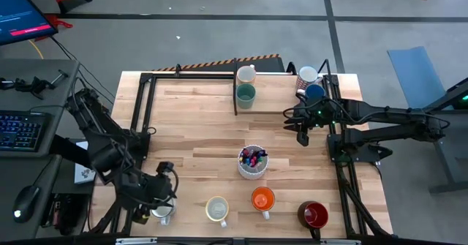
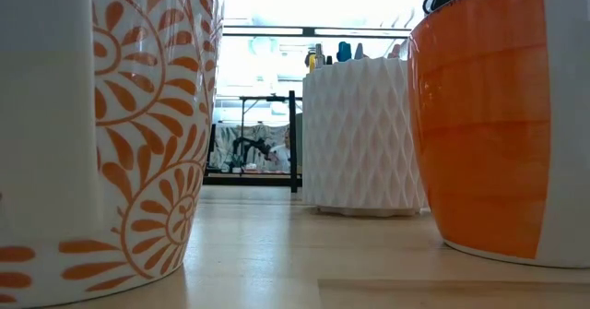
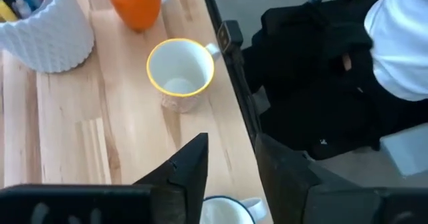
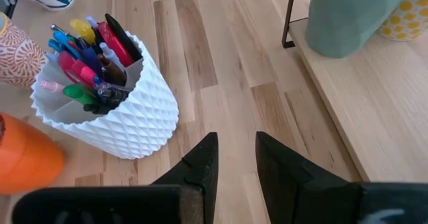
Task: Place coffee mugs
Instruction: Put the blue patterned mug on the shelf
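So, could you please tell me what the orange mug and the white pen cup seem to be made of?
The orange mug looks like glazed ceramic: smooth, with a soft sheen and faint horizontal bands. The pen cup is matte white with a raised diamond pattern; it could be moulded plastic or unglazed ceramic.

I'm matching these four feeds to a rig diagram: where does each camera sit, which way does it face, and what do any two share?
High view: above the table, looking straight down; both arms show, left gripper at the near edge, right gripper by the far-right mugs.
Low view: at table-top height, looking level past the orange mug; part of the right arm shows.
Left wrist view: on the left arm, looking down past its open fingers at the yellow-rimmed mug.
Right wrist view: on the right arm, facing the pen cup.
Shared: all four show the pen cup.
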Robot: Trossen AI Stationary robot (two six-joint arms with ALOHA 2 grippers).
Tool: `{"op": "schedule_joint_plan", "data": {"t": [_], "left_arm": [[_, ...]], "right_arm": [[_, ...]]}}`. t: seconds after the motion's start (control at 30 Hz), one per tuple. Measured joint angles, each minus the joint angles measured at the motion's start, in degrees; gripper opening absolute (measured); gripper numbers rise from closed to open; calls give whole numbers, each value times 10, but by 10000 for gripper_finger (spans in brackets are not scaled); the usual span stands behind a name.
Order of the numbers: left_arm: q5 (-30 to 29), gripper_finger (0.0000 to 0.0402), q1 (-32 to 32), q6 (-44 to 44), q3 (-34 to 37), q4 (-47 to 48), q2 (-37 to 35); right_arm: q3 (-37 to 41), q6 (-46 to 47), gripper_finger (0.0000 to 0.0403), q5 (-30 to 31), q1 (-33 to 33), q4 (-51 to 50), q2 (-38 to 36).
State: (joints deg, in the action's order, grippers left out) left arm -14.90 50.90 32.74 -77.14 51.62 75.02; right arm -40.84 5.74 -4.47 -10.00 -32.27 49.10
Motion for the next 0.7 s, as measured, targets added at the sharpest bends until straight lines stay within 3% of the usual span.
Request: {"op": "schedule_joint_plan", "data": {"t": [0.43,0.7], "left_arm": [[38,122,12,22,1,27,0],[37,122,15,20,65,54,0]], "right_arm": [[0,-6,81,0,0,0,0],[0,-8,81,0,0,0,0]]}}
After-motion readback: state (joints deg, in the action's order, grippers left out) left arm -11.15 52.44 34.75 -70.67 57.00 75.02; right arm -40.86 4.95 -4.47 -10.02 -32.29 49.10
